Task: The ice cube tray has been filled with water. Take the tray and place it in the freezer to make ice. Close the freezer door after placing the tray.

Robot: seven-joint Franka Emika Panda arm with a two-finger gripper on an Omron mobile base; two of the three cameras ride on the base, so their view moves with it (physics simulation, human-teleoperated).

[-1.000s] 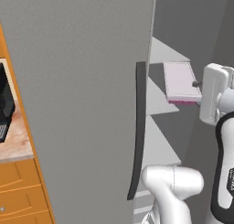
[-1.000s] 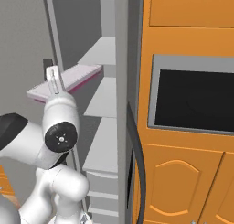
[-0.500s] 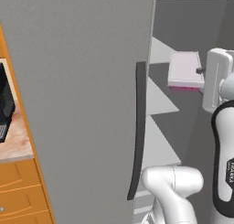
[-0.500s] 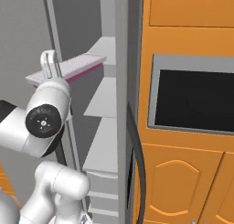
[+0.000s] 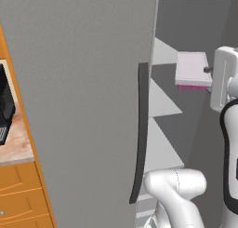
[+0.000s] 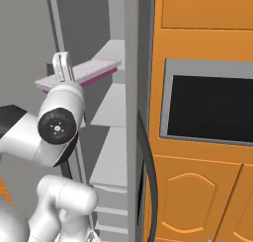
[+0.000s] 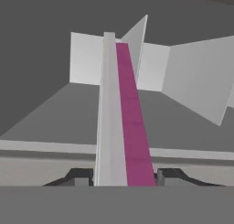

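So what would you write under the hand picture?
Gripper shut on the ice cube tray, carrying it edge-on toward the freezer shelves.

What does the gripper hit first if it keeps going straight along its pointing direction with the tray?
The gripper, shut on the ice cube tray, points into the open freezer. The tray's far end would probably reach a white freezer shelf first; the way up to it looks free, though depth is unclear.

Ice cube tray lavender-grey, magenta edge; freezer door matte grey; cabinets orange.
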